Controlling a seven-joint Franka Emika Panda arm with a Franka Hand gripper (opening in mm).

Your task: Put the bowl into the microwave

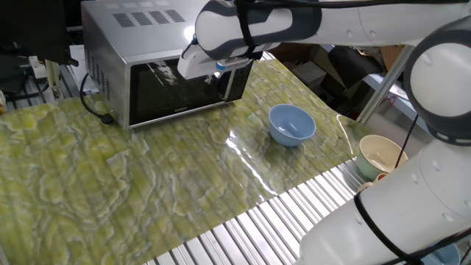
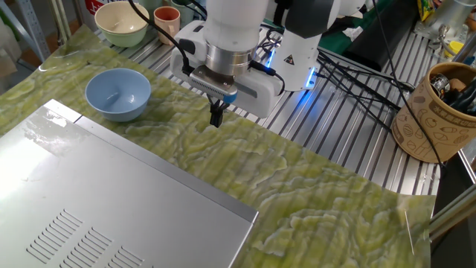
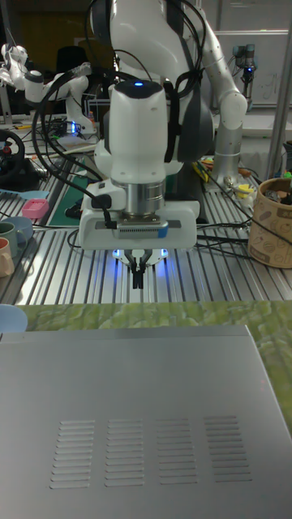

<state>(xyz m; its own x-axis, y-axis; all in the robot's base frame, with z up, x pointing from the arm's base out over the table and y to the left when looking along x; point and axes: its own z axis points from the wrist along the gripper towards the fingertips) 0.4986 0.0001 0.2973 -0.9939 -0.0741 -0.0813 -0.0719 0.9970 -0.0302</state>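
The light-blue bowl [image 1: 292, 124] stands upright and empty on the green mat, to the right of the microwave [image 1: 147, 66]; it also shows in the other fixed view [image 2: 117, 93]. The silver microwave has its dark glass door closed. My gripper [image 2: 216, 119] hangs fingers-down just in front of the door's right end, above the mat and well clear of the bowl. Its fingers are pressed together with nothing between them, as the tall fixed view also shows [image 3: 139, 280]. In one fixed view the fingertips are lost against the dark door.
A cream bowl [image 1: 379, 156] and a pink cup [image 2: 166, 18] stand on the slatted metal table beyond the mat's edge. A brown patterned holder [image 2: 435, 112] with tools is at the far side. Cables [image 2: 357, 71] run across the slats behind the arm base.
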